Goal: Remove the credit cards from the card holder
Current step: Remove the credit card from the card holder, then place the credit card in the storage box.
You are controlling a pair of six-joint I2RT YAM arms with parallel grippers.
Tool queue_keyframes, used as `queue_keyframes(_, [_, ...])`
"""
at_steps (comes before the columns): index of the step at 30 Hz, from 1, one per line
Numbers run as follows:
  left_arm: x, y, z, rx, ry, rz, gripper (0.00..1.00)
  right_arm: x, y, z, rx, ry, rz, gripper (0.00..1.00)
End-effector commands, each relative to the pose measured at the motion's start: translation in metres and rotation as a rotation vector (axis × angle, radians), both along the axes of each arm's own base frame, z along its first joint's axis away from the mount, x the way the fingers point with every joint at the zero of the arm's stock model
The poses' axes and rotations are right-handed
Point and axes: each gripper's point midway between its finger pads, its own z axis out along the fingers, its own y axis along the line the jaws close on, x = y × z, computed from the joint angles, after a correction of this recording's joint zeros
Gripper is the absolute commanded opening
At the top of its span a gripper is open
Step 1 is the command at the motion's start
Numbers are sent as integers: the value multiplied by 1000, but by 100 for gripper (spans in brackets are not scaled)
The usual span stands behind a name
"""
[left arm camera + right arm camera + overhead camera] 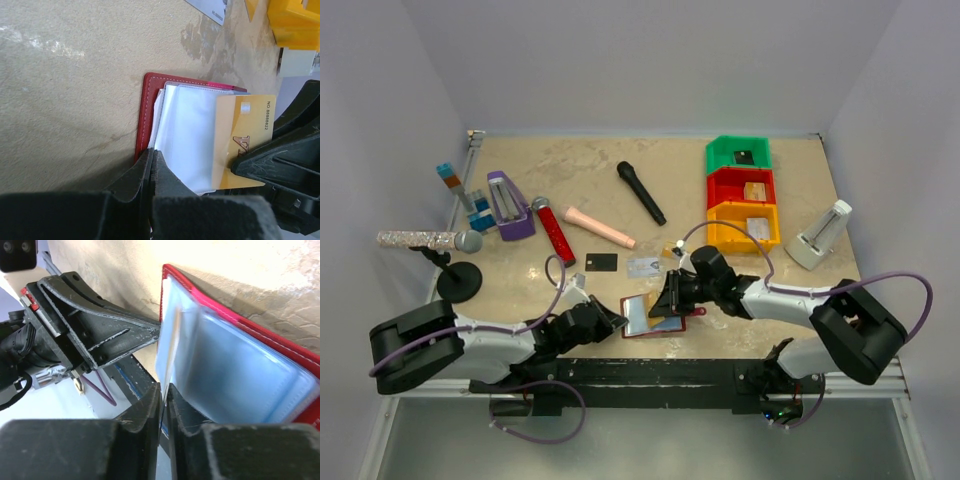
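Beige marbled tabletop [570,180] fills the grey-walled cell. Near its front centre lies the open dark red folding card holder [642,316], its left edge pinched in the fully closed left gripper [618,322]. From the right, the right gripper [663,304] clamps a tan-gold credit card [250,120] that sticks out of a pale shiny sleeve [185,140].

The tan-gold card [247,125] reads "NO." followed by digits.
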Motion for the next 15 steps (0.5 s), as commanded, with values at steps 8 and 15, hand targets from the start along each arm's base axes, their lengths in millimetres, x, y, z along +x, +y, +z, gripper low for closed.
queue_keyframes(8, [-29, 90, -57, 349, 72, 18, 0, 20, -36, 4, -131, -136, -121, 0])
queue_keyframes(15, [-8, 76, 1, 289, -147, -40, 16, 18, -42, 33, -123, -220, -95, 0])
